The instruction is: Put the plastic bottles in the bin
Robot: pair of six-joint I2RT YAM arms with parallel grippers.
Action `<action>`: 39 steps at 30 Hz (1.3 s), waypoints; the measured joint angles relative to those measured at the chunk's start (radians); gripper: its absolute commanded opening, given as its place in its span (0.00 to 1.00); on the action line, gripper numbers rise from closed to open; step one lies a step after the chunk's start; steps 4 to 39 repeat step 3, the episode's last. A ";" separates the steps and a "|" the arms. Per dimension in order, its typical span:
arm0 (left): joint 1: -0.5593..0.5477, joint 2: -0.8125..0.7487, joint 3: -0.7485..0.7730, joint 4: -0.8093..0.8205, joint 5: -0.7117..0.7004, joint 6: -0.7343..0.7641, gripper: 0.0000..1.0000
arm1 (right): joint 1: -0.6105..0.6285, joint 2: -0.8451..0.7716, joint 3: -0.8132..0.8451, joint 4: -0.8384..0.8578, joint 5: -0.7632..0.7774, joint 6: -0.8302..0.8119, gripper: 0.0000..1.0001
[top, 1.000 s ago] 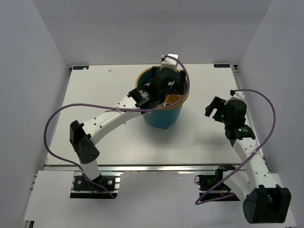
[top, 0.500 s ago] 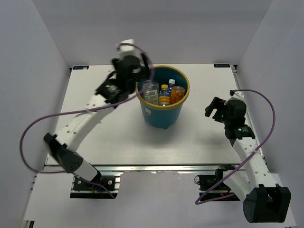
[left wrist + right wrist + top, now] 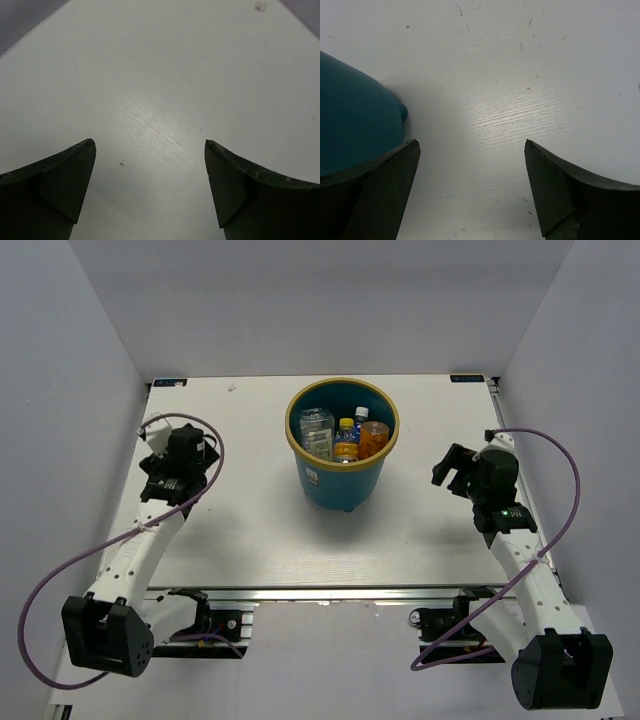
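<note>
The teal bin with a yellow-tan rim stands at the table's middle back. Inside it I see a clear bottle, an orange bottle with a yellow cap and another orange bottle; others are hidden below. My left gripper is open and empty over the table's left side, far from the bin; its wrist view shows only bare table between the jaws. My right gripper is open and empty right of the bin; its wrist view shows the bin's wall at the left.
The white table is bounded by grey walls on the left, back and right. A small white speck lies near the back edge. Purple cables loop beside both arms.
My left arm has pulled out of the bin and swung left and back toward me, ending over the table's left side. The right arm has not moved.
</note>
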 measured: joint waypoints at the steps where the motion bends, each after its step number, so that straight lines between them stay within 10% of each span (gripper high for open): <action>1: 0.002 0.013 -0.021 -0.005 0.001 -0.009 0.98 | 0.000 -0.001 0.000 0.002 0.000 0.002 0.89; 39: 0.002 0.036 -0.039 -0.005 0.005 -0.020 0.98 | 0.000 -0.006 -0.002 0.006 0.000 0.003 0.89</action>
